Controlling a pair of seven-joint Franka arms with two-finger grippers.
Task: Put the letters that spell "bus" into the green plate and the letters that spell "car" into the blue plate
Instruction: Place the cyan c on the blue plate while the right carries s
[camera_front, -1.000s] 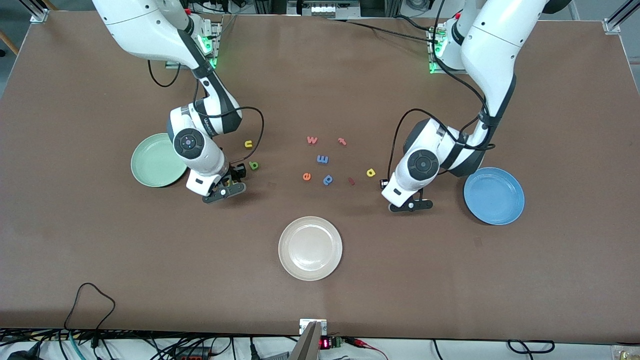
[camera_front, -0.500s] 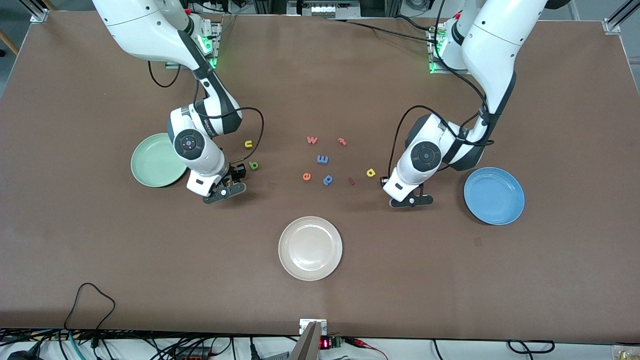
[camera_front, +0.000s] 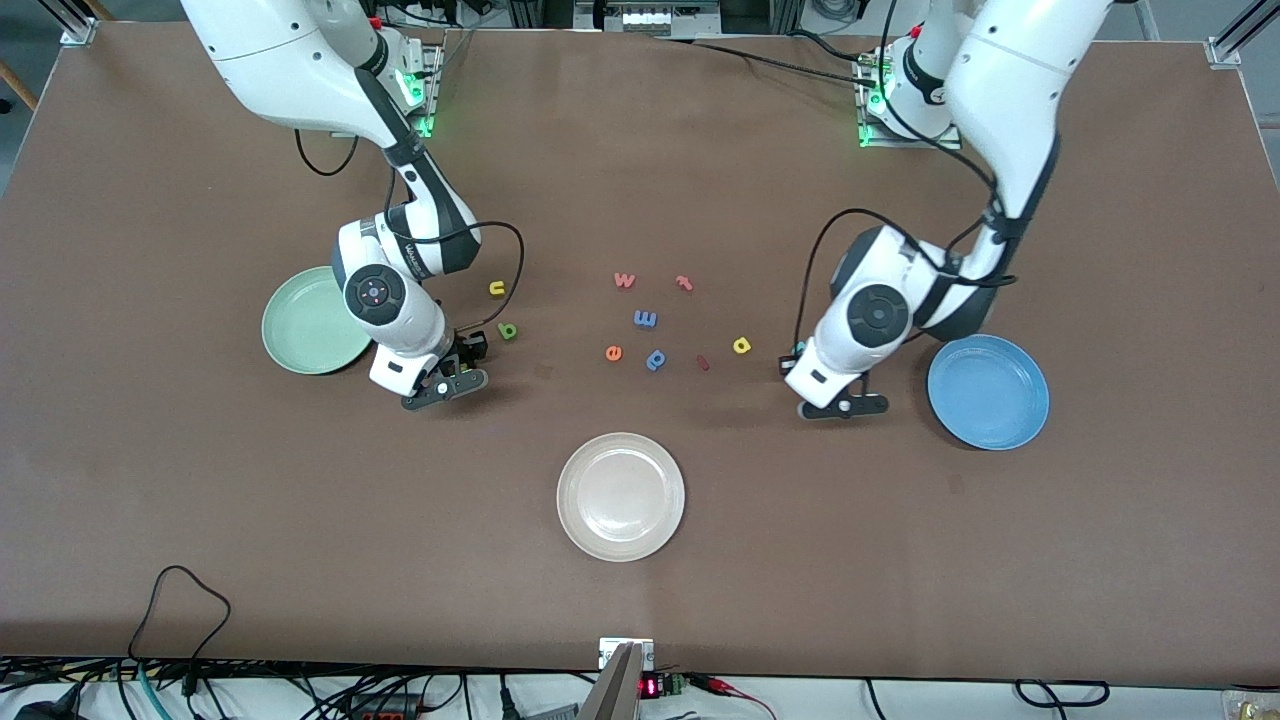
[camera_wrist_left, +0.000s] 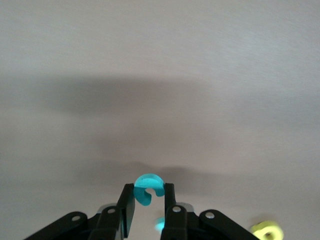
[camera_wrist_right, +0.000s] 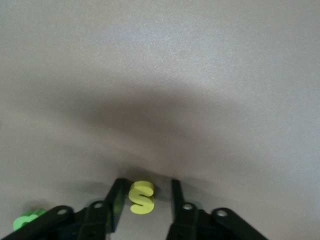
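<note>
**Both plates empty; you have each gripper at one letter**
On your brown table (camera_front: 160, 470), the green plate (camera_front: 300, 350) at the right arm's end and the blue plate (camera_front: 1000, 420) at the left arm's end hold no letters. Your left gripper (camera_front: 845, 405), low just beside the blue plate, pinches the teal "c" (camera_wrist_left: 148, 187). Your right gripper (camera_front: 445, 385), down beside the green plate, stands spread around the yellow "s" (camera_wrist_right: 142, 197), a gap showing at one finger. The green "b" (camera_front: 508, 331) and yellow "u" (camera_front: 496, 289) lie near it; the yellow "a" (camera_front: 741, 345) lies near your left gripper.
</note>
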